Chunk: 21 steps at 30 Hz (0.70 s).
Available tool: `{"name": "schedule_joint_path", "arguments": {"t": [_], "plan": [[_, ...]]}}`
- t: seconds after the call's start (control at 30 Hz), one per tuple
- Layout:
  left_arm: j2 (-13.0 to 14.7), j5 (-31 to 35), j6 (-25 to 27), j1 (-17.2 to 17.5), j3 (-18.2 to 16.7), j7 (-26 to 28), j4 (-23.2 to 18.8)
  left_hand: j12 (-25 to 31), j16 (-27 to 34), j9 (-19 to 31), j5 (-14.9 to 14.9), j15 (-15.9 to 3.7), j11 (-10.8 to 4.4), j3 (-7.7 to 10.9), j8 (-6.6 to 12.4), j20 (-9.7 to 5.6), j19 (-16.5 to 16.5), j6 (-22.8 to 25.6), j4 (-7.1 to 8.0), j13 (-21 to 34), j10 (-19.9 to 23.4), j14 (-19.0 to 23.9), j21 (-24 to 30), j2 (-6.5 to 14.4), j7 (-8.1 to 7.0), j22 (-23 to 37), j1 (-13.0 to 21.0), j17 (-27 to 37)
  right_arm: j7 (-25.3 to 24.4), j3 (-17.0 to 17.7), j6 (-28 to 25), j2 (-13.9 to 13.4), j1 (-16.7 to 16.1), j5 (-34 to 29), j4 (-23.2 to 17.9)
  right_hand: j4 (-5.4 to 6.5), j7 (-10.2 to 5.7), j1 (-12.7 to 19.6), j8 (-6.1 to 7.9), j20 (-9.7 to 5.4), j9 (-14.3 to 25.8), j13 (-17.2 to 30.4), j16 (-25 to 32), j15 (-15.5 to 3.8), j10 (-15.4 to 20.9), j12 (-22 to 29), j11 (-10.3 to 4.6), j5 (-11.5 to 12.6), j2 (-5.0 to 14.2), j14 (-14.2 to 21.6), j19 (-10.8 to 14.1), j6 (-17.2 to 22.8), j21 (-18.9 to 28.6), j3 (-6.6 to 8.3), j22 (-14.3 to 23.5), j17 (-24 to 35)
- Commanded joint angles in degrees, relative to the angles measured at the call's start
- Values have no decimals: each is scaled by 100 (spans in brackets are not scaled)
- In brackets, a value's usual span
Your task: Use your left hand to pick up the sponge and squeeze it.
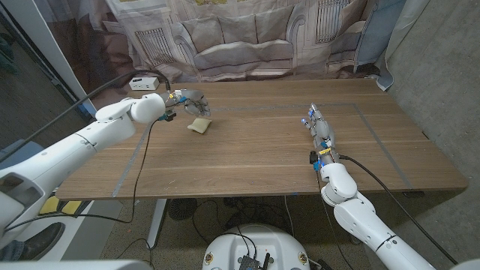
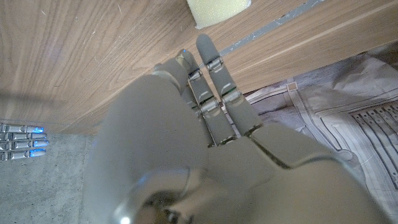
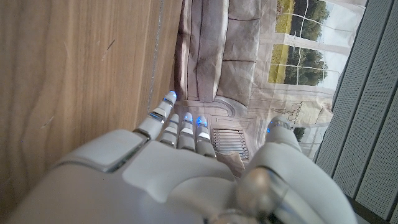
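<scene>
A pale yellow sponge lies on the wooden table at the far left; its edge also appears in the left wrist view as the sponge. My left hand hovers just behind and above it, fingers curled and close together, holding nothing. In the left wrist view the left hand points its fingers toward the sponge. My right hand hovers above the table at the right, fingers straight, nothing in it; the right hand shows the same in its own wrist view.
A white box with cables sits at the table's far left corner. A patterned curtain hangs behind the table. Grey tape lines mark the tabletop. My right hand's fingers show small in the left wrist view.
</scene>
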Motion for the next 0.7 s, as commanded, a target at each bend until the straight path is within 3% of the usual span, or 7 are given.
{"name": "schedule_joint_path", "arguments": {"t": [0.03, 0.2, 0.27, 0.33, 0.47, 0.53, 0.7], "plan": [[-74, -63, 28, 73, 38, 148, 128, 32, 35, 2, -13, -128, -30, -32, 24, 17, 50, 67, -7, 38, 76, 142, 50, 13, 7, 32, 103, 27, -14, 15, -79, -55, -53, 22, -96, -13, -13, 30, -16, 26, 9, 32, 42, 40, 15, -7, 0, -8, 45, 23, 21, 46, 7, -13, 12, 32], [-106, -111, -119, 95, 45, 302, 276, -14, -21, 4, -13, -79, -21, -51, -17, 58, -99, 10, 25, 54, 4, 37, 41, 22, -3, 33, 91, 11, -32, 15, -104, -66, -77, 19, -128, -14, -13, 32, -18, 28, 9, 32, 42, 42, 19, -6, -6, -7, 47, 25, 19, 42, 6, -14, 12, 32], [-112, -120, -143, 108, 40, 357, 306, -142, -127, 3, -20, 53, 71, -124, -135, 80, -189, -190, 134, 30, -208, -119, 62, 18, 41, 23, -111, -38, -30, 14, -112, -73, -82, 19, -140, -14, -14, 32, -18, 28, 9, 32, 42, 41, 18, -7, -1, -7, 47, 26, 20, 43, 6, -14, 12, 32], [-116, -165, -70, 111, 37, 300, 290, -165, -164, 2, -18, 61, 69, -126, -183, 73, -180, -282, 177, 16, -222, -130, 78, 42, 56, 18, -189, -71, -37, 13, -118, -75, -85, 14, -150, -15, -15, 33, -17, 29, 9, 32, 41, 41, 18, -6, -4, -7, 47, 25, 21, 45, 6, -14, 12, 32], [-125, -276, -80, 127, 26, 280, 324, -339, -311, -6, -33, 175, 106, -249, -341, 136, -258, -568, 356, -60, -451, -247, 85, -36, 175, -2, -636, -167, -27, 7, -125, -79, -87, 22, -155, -15, -12, 33, -17, 29, 9, 32, 41, 34, 21, -5, -5, -7, 46, 25, 18, 46, 5, -16, 12, 32], [-120, -322, -104, 140, 20, 282, 333, -429, -390, -15, -24, 230, 185, -252, -415, 190, -349, -698, 388, -101, -585, -356, 61, -26, 199, -8, -748, -190, -19, 4, -128, -84, -89, 24, -156, -14, -12, 32, -18, 28, 9, 32, 41, 34, 18, -7, -4, -7, 46, 24, 18, 43, 5, -16, 12, 32], [-133, -580, -216, 171, -27, 236, 412, -596, -569, -63, -28, 519, 391, -413, -595, 370, -604, -987, 648, -224, -822, -686, -48, -65, 353, -34, -1395, -213, -11, 7, -116, -90, -96, 26, -156, -13, -11, 31, -19, 28, 9, 32, 40, 36, 23, -5, 5, -8, 46, 22, 17, 44, 4, -18, 12, 33]]}}
